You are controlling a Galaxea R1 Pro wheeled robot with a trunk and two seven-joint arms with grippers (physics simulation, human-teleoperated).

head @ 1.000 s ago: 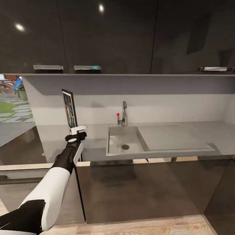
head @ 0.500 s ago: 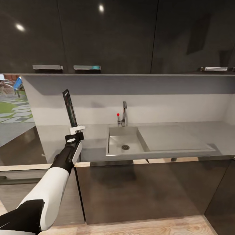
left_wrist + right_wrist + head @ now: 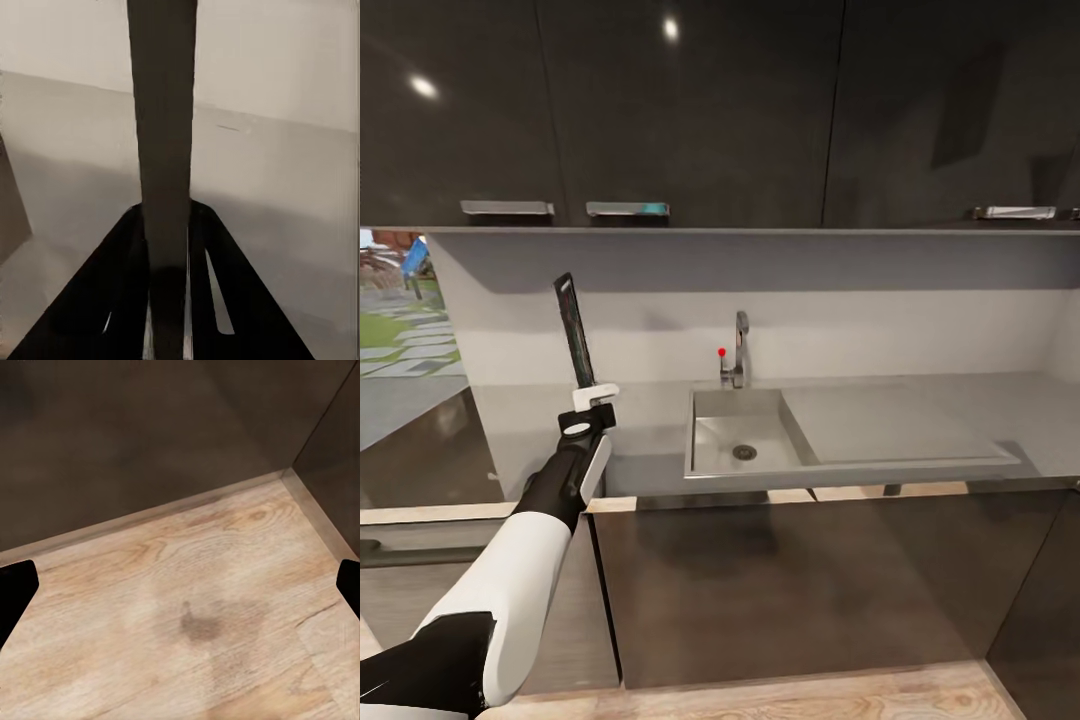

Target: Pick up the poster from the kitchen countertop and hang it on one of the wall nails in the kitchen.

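Left gripper (image 3: 592,397) clamped on the poster's (image 3: 574,332) bottom edge, left of frame centre. Held upright and edge-on, lifted clear above the kitchen countertop (image 3: 900,415), with the sink (image 3: 740,440) off to the right. Right gripper (image 3: 180,585) spread wide, empty, over wooden floor (image 3: 187,622). Pickup looks done. Hanging not yet begun; no wall nail in sight, so finding one comes first.

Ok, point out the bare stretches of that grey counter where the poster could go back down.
The kitchen countertop is bare right of the sink: the flat drainboard and the strip behind it. Bare slab also lies between the sink and the left tool, which grips the poster. It is tight around the tap.
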